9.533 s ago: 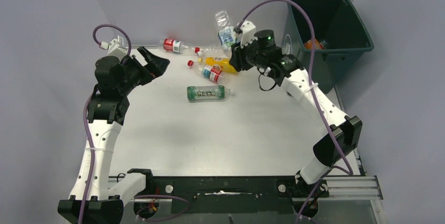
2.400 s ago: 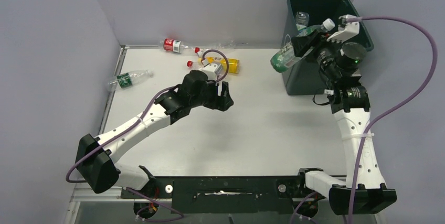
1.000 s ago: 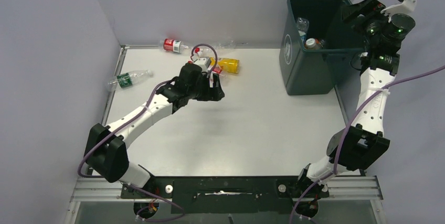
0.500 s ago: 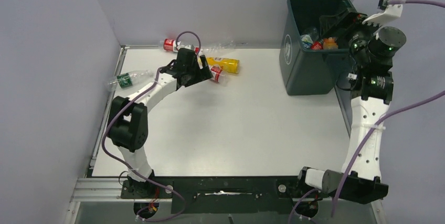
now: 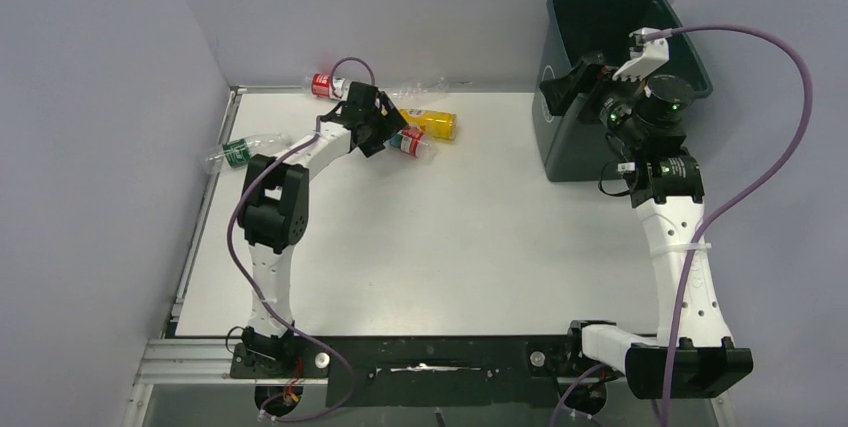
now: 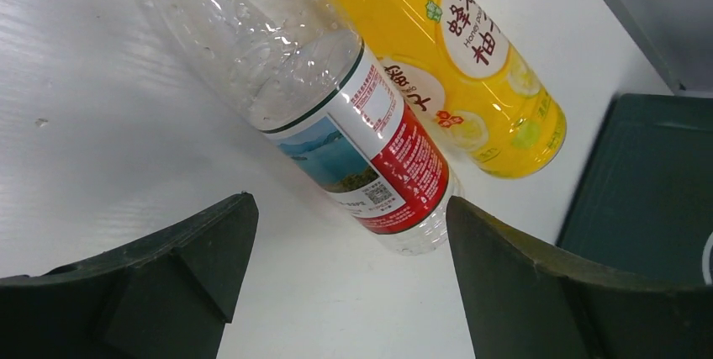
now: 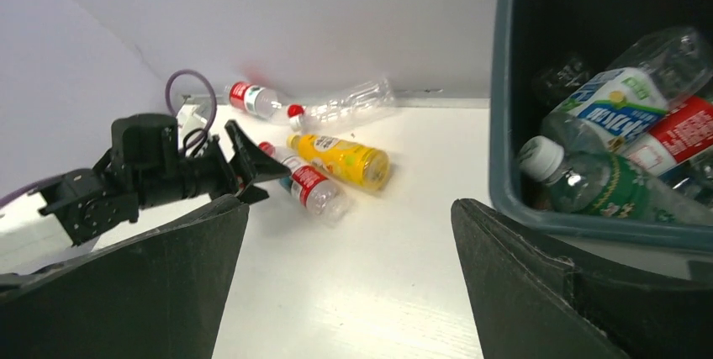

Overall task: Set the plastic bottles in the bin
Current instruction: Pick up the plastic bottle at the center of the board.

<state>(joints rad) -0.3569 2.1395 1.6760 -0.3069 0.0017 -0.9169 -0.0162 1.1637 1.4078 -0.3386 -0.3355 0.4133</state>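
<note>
Hovering wide open and empty, the left gripper (image 6: 349, 201) frames a red-label bottle (image 6: 370, 153) that lies against a yellow bottle (image 6: 471, 65) on the table (image 5: 450, 247), upper centre of the overhead view. The right gripper (image 7: 349, 203), spread wide and holding nothing, hangs beside the bin (image 5: 575, 147) at upper right, where several bottles (image 7: 622, 98) lie inside.

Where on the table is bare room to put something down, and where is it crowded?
The table is bare from its near edge to the yellow bottle, right of the left arm; so is the strip between that bottle and the bin. The far left is crowded: the open left claw straddles the red-label bottle there.
</note>
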